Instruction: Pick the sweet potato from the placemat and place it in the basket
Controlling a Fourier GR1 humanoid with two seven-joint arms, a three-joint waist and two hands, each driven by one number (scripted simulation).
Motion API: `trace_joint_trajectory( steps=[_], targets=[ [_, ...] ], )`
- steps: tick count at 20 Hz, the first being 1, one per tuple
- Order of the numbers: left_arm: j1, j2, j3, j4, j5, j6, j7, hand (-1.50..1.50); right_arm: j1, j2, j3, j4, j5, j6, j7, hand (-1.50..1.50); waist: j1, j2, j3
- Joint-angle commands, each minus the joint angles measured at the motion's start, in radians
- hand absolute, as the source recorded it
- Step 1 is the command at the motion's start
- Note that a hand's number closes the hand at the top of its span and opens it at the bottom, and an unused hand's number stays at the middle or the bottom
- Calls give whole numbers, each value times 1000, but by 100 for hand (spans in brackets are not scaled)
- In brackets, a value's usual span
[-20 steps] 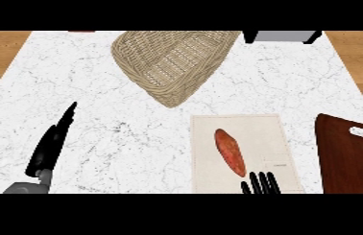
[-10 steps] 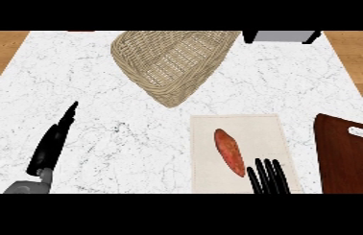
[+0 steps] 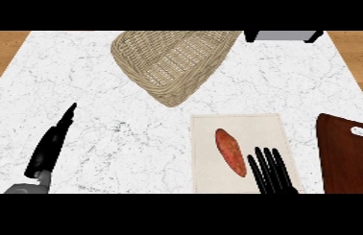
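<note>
Sweet potato [image 3: 230, 151] lies on the placemat [image 3: 248, 126] near the counter's [image 3: 135, 152] front edge. Right hand [image 3: 275, 183], fingers straight and spread, is just beside it. Left hand [image 3: 48, 147] rests open, front-left; basket [image 3: 142, 71] at the far edge.

The counter [image 3: 106, 109] is white marble run through with fine grey veins, and the basket [image 3: 170, 61] is a straw-tan weave with darker shadowed rows between its strands. The sweet potato [image 3: 230, 151] is orange-red with faint darker streaks against the plain cream placemat [image 3: 262, 126], beside a dark reddish-brown cutting board [image 3: 344, 157]. The left hand [image 3: 48, 150] and right hand [image 3: 276, 183] are both black, the left forearm [image 3: 25, 187] grey.
</note>
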Motion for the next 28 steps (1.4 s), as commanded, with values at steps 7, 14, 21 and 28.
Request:
trace_joint_trajectory(
  steps=[7, 14, 21, 28],
  targets=[
    [-51, -33, -5, 38, -44, 8, 19, 0, -252, 118, -6, 154, -3, 105, 143, 150, 12, 4, 23],
    [9, -30, 24, 42, -27, -30, -52, 0, -328, 119, 52, 349, -96, 52, 40, 150, 17, 5, 24],
    [-29, -33, 56, 24, -42, -40, -15, 0, -375, 120, 87, 423, 2, -36, 90, 150, 14, 3, 24],
    [-3, -64, 61, -3, -56, -46, 7, 0, -268, 121, 144, 246, 203, -195, 265, 150, 8, 1, 23]
  ],
)
